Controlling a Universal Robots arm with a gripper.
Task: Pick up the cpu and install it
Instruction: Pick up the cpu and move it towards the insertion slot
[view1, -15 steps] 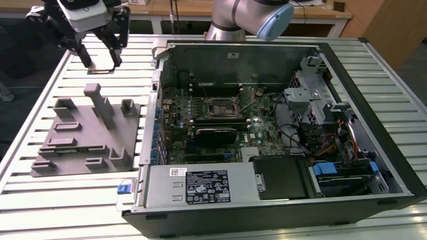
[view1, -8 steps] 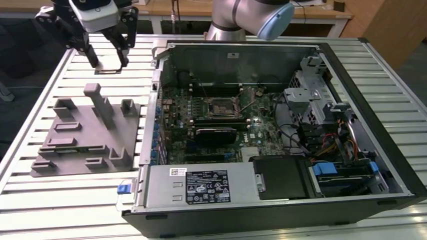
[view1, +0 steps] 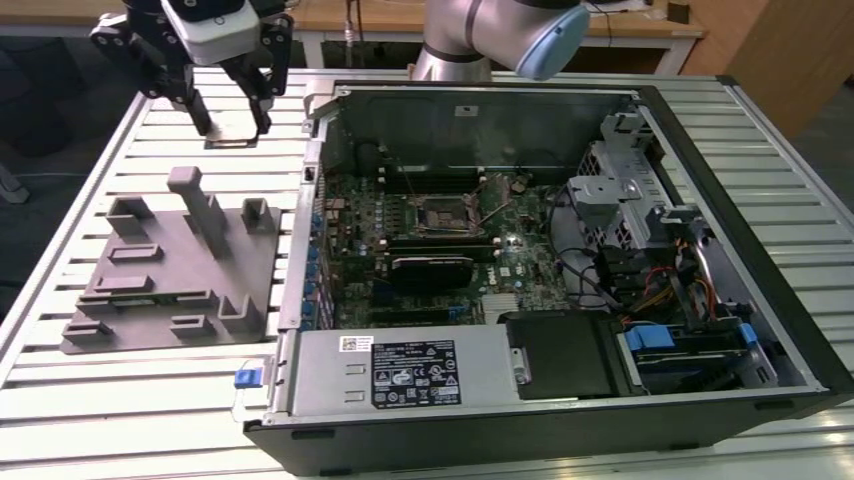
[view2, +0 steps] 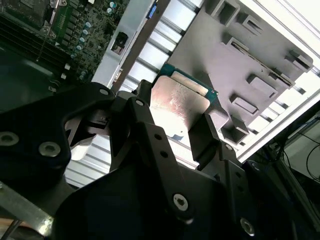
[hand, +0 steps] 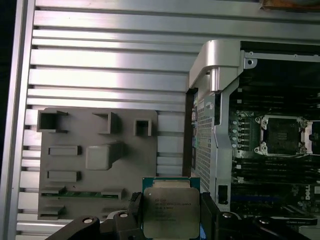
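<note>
The cpu (hand: 170, 212), a small flat square chip with a pale metal top and a green rim, sits between my gripper's (hand: 171, 220) two black fingers, held by its opposite edges. In the second wrist view the cpu (view2: 177, 105) shines between the fingers (view2: 150, 130). In the exterior view my gripper (view1: 234, 132) hangs over the slatted table, beyond the grey fixture (view1: 174, 270) and to the exterior view's left of the open computer case (view1: 561, 250), with the cpu (view1: 234, 141) seen edge-on at its fingertips. The black square socket (view1: 441, 213) on the motherboard lies open, its lever raised.
The grey fixture (hand: 95, 160) has raised posts and pockets, one holding a green strip (hand: 80, 192). Inside the case are a power supply (view1: 400, 370), drive cage (view1: 627, 200) and cables. The case's metal wall (hand: 212, 70) stands between the gripper and the socket (hand: 282, 135).
</note>
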